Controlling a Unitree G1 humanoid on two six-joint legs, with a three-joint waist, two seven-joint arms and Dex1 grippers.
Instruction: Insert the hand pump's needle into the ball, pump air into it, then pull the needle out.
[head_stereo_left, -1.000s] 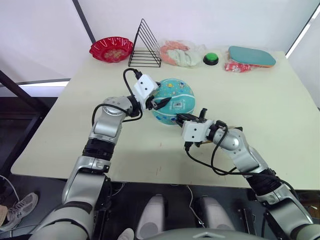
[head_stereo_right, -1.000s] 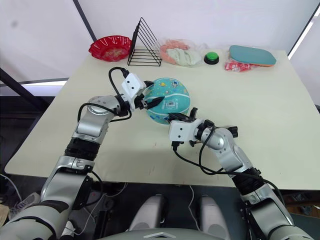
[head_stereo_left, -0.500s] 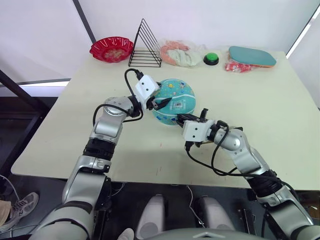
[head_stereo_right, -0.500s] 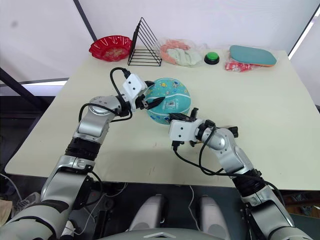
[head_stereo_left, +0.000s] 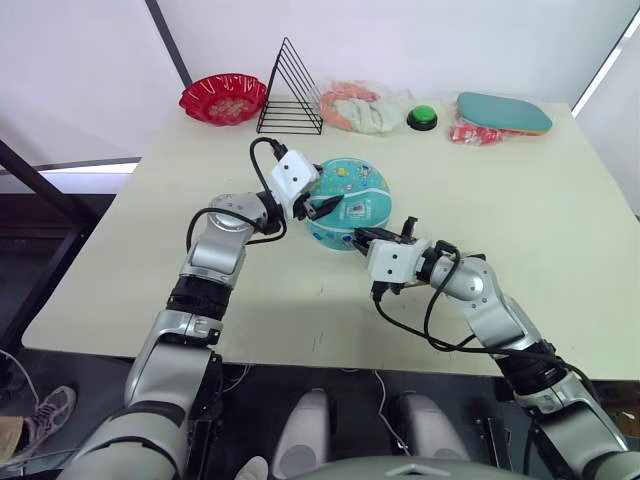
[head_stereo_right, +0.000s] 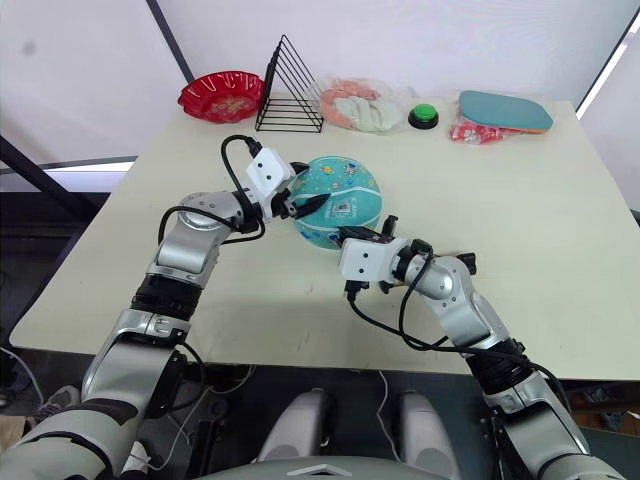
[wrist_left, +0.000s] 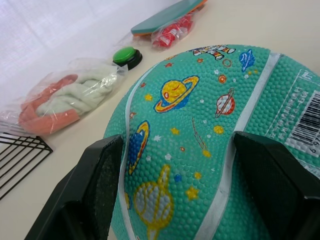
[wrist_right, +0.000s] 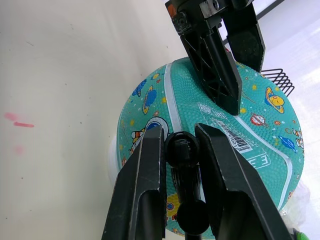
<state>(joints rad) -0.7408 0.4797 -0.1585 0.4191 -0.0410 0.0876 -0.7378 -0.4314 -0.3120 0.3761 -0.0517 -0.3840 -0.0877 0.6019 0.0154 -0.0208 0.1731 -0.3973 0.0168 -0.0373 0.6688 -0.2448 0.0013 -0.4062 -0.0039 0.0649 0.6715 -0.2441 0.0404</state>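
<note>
Fingers of my left gripper straddle the ball mid-bench, steadying it; my right gripper pinches the hand pump's black hose end against it. Pumping and withdrawal apparently remain.

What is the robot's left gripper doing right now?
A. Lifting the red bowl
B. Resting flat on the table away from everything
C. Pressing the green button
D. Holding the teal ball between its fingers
D. The left wrist view shows the left gripper's two black fingers spread on either side of the ball, and the head views show that gripper up against the ball's side.
</note>
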